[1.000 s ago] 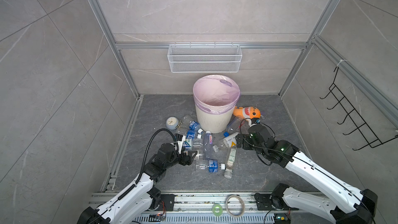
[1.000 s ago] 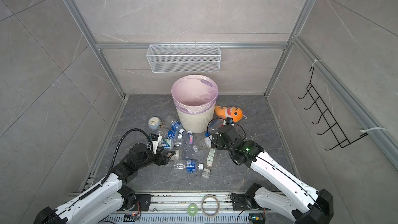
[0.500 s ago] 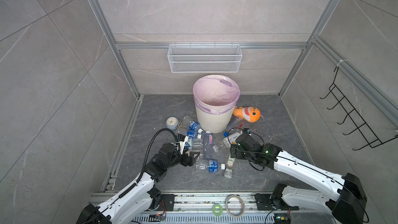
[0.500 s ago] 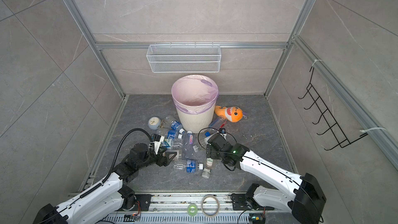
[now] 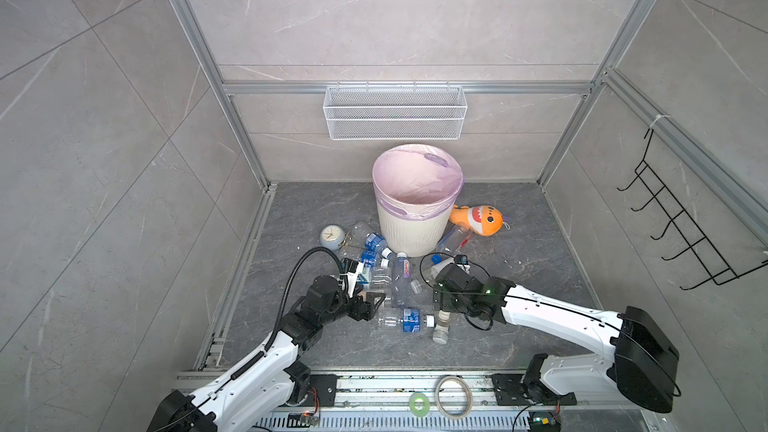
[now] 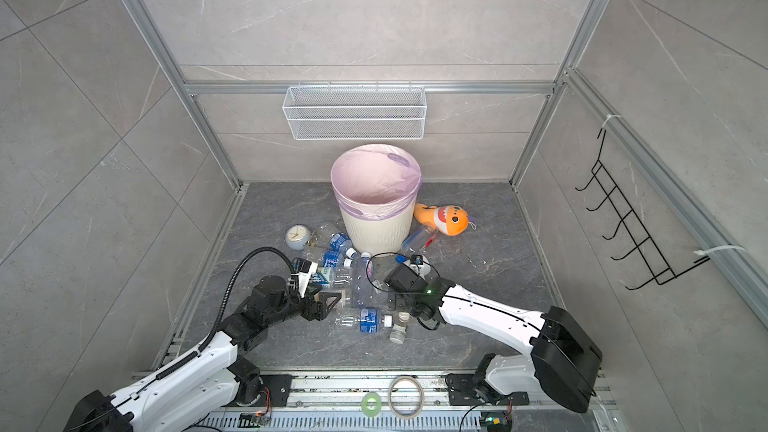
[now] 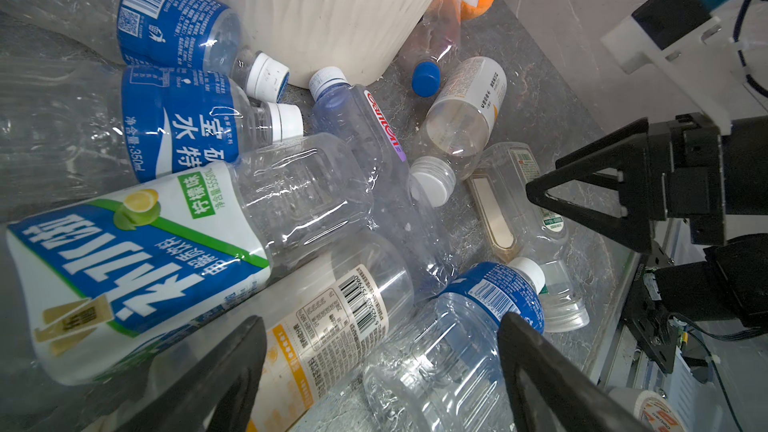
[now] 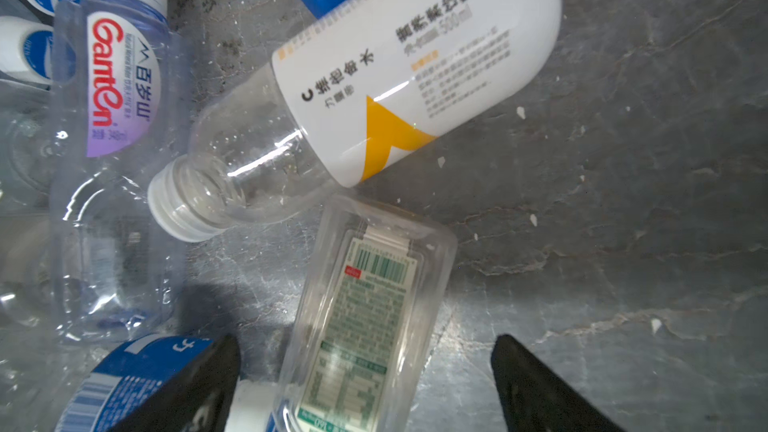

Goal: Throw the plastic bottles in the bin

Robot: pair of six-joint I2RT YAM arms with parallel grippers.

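Observation:
The cream ribbed bin (image 5: 417, 218) with a pink liner stands at the back of the floor. Several plastic bottles (image 5: 402, 280) lie jumbled in front of it. My left gripper (image 5: 372, 306) is open and low at the pile's left edge. In the left wrist view a white-and-orange labelled bottle (image 7: 332, 326) and a blue-labelled bottle (image 7: 457, 347) lie between its fingers, ungripped. My right gripper (image 5: 444, 310) is open, straddling a flat clear bottle with a green label (image 8: 365, 305), with gaps on both sides. A white-labelled bottle (image 8: 395, 76) lies just beyond it.
A pale-blue clock (image 5: 331, 236) sits left of the bin, an orange shark toy (image 5: 478, 220) right of it. A white wire basket (image 5: 395, 118) hangs on the back wall, a black hook rack (image 5: 685, 234) on the right wall. Tape rolls (image 5: 453, 396) lie on the front rail.
My right gripper has come from beside the bin toward the front and down over the flat green-labelled bottle, its jaws narrowing slightly. The left arm has barely moved.

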